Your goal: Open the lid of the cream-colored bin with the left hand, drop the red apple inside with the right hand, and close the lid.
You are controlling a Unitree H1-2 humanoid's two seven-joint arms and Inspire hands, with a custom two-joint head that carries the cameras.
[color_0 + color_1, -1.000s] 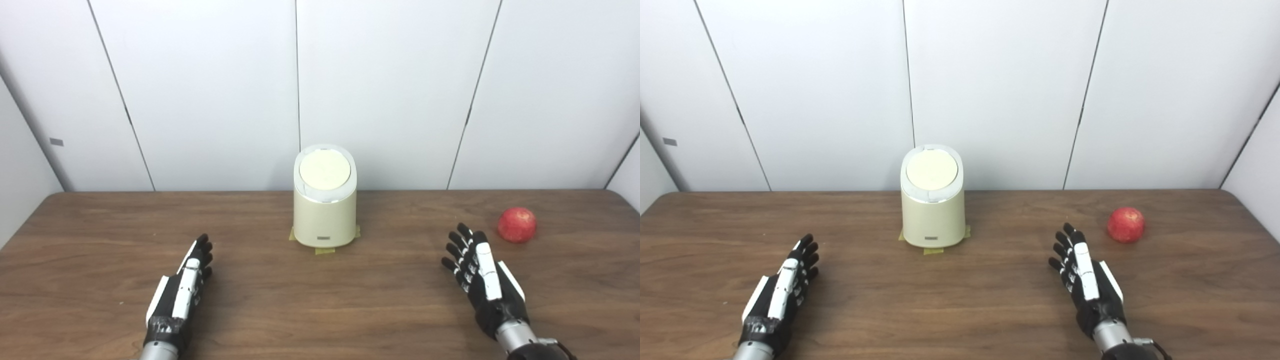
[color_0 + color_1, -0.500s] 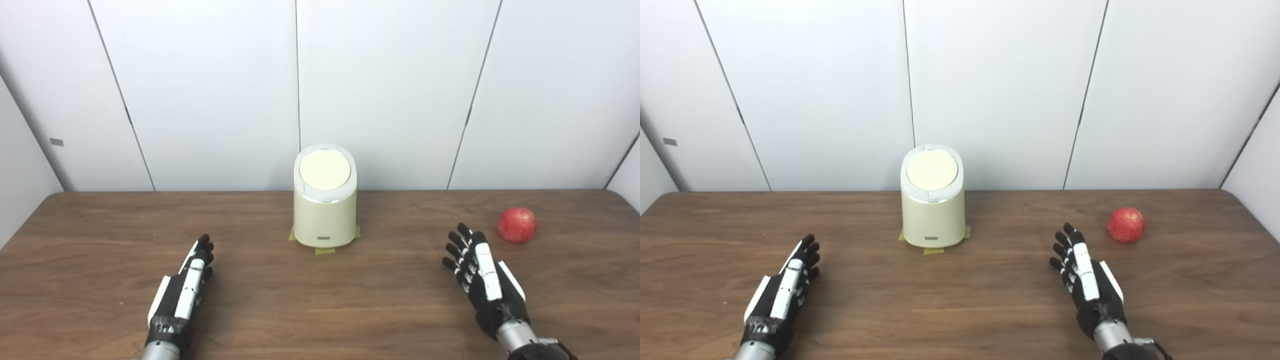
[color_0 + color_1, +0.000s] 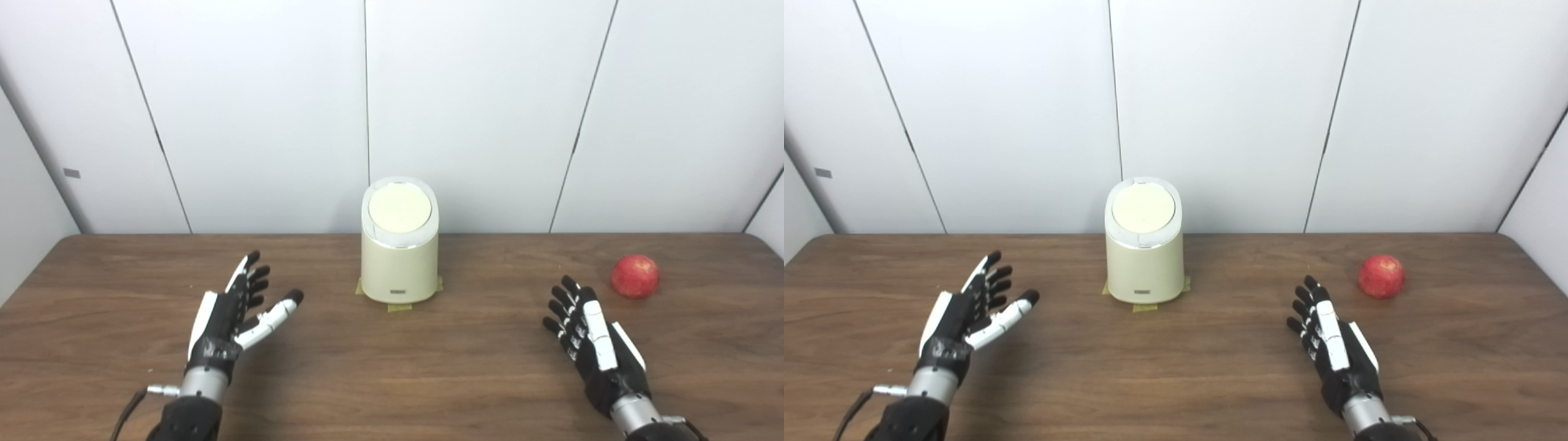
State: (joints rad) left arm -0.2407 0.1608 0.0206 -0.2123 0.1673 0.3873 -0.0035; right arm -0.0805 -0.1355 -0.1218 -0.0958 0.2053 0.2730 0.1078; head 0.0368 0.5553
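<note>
- While the lid [image 3: 399, 207] sits flat and shut on the cream-colored bin [image 3: 399, 269], my left hand [image 3: 236, 309] is released, fingers spread and thumb swung out, holding nothing, above the table [image 3: 392, 367].
- From that hand the bin stands ahead and off to the right, well apart; the lid is higher than my fingertips, so I judge the reach must climb as it goes forward.
- My right hand [image 3: 591, 343] is also released, fingers apart, empty, low over the wood. The red apple [image 3: 635, 276] lies ahead of it and a little to the right, near but not touching.
- To open the lid well, I would come at its top from my side, keep the thumb out, and press or lift at the edge rather than shove the body.
- Tape [image 3: 399, 307] shows at the bin's foot, so it probably resists sliding, yet a sideways push could tip it.
- I cannot tell from here how the lid hinges or releases.
</note>
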